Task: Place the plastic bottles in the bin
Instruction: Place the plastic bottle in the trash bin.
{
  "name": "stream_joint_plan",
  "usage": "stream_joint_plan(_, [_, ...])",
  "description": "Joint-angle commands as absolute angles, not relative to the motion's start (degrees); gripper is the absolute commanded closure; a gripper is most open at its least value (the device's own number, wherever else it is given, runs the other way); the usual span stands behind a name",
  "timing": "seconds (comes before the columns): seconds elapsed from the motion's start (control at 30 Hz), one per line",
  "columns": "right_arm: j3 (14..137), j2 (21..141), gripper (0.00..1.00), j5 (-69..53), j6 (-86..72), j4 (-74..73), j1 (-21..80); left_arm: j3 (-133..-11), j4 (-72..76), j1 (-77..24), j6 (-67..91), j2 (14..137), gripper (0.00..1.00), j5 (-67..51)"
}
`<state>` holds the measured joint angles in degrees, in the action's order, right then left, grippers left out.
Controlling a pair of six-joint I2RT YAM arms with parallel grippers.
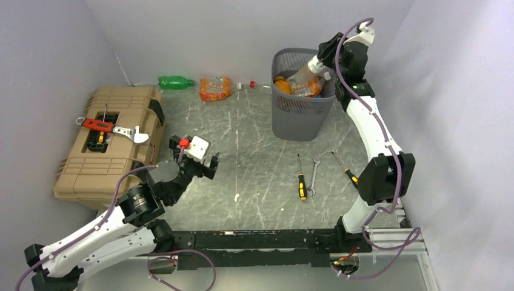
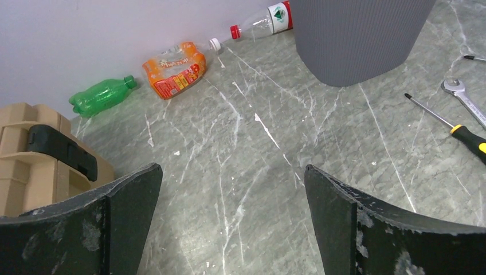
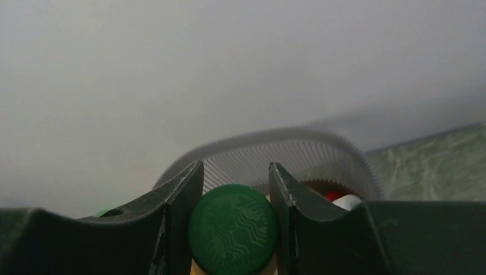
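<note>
Left arm (image 1: 91,239) and right arm (image 1: 376,127) are white, black-jointed, purple-cabled, with scuffed black fingers (image 2: 123,223).

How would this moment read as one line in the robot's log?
right gripper: shut on green-capped bottle above bin | left gripper: open, empty | not yet binned: green bottle, orange bottle, clear bottle

The bin (image 1: 300,118) stands at about one o'clock on the table, bottles (image 1: 283,86) heaped to its rim. Over it the right gripper (image 1: 317,60) grips the top end of a clear bottle (image 1: 301,74), which slants down into the heap. Along the back wall, from eleven to twelve o'clock, lie a green bottle (image 1: 176,82), an orange-labelled bottle (image 1: 215,88) and a small clear one (image 1: 259,86). A tan toolbox (image 1: 73,173) sits at nine o'clock. The left gripper (image 1: 195,159) hangs at eight o'clock with its fingers spread wide and nothing between them. At four o'clock lie loose tools: two screwdrivers (image 1: 301,180) and a wrench (image 1: 314,176).
</note>
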<state>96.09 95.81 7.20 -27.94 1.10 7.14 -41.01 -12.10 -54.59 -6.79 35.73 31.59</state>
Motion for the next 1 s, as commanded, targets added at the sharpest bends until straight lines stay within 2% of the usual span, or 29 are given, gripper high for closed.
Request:
stream_joint_plan(0.0, [95.04,94.83,1.0,2.08,-31.8,10.63,8.12,-42.69,-12.03,-54.72,-5.53,35.11,0.0,31.9])
stream_joint_plan(0.2, [89.07,97.9,1.0,5.06,-30.22,25.81,8.93,-43.5,-13.07,-54.67,-5.53,36.01,0.0,31.28])
stream_joint_plan(0.4, [88.92,104.19,1.0,11.9,-27.22,30.28,10.2,-43.67,-13.35,-54.74,-5.45,36.93,0.01,31.03])
stream_joint_plan(0.7, [89.91,110.91,0.99,10.4,-29.41,32.75,10.36,-43.85,-13.76,-54.71,-5.81,37.68,0.01,32.26])
stream_joint_plan(0.83, [89.0,109.02,0.49,8.38,-28.94,29.79,10.36,-44.01,-14.01,-54.67,-5.59,37.52,0.01,31.81])
stream_joint_plan(0.87, [88.69,108.3,0.4,8.35,-29.0,29.28,10.36,-44.07,-13.91,-54.67,-5.54,37.54,0.01,31.65])
stream_joint_plan(0.97, [88.53,105.75,0.25,8.63,-28.58,26.82,10.37,-44.36,-14.31,-54.72,-5.08,37.64,0.01,30.83])
